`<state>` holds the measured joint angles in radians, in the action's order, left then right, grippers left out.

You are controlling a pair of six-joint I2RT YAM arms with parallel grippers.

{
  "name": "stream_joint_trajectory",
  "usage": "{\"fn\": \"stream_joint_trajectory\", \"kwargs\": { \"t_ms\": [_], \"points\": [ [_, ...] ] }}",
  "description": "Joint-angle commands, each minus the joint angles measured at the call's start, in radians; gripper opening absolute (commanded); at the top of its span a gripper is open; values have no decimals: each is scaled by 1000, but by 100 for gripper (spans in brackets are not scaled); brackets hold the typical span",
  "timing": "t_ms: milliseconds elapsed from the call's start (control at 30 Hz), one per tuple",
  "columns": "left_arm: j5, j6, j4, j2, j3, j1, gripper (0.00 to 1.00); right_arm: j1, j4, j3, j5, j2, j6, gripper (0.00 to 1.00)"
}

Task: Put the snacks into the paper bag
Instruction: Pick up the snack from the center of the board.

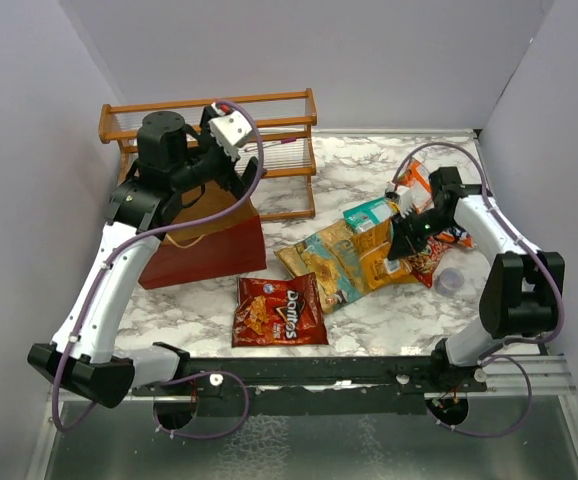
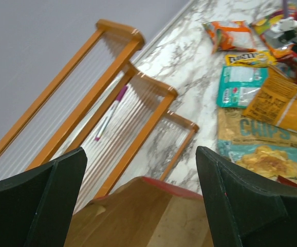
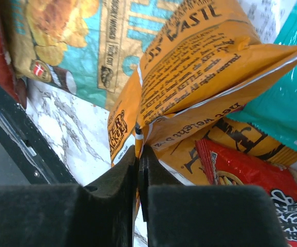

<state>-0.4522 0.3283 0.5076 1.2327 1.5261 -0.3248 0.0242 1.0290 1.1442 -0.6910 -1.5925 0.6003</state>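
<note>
left end effector (image 2: pixel 138 172) spread wide, right end effector (image 3: pixel 138 157) clamped

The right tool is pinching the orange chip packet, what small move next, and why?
Probably a short lift. The right tool is shut on the edge of the orange packet, which lies among other packets; raising it first should free it before swinging toward the paper bag.
</note>
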Motion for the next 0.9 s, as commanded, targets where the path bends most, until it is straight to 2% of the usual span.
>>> {"fn": "stream_joint_trajectory", "kwargs": {
  "t_ms": [0, 267, 500, 700, 867],
  "points": [
    [-92, 31, 69, 41, 44, -68, 89, -1, 78, 83, -102, 83, 94, 1],
    [-272, 29, 105, 136, 100, -165, 85, -1, 224, 207, -212, 161, 241, 1],
    [-326, -26, 18, 186, 78, -239, 83, 0, 282, 344, -320, 215, 212, 1],
    [-284, -93, -52, 214, 50, -302, 84, 0, 198, 410, -346, 255, 38, 1],
    [-219, -129, -58, 239, 77, -371, 85, 0, -1, 414, -296, 295, -244, 1]
  ]
}}
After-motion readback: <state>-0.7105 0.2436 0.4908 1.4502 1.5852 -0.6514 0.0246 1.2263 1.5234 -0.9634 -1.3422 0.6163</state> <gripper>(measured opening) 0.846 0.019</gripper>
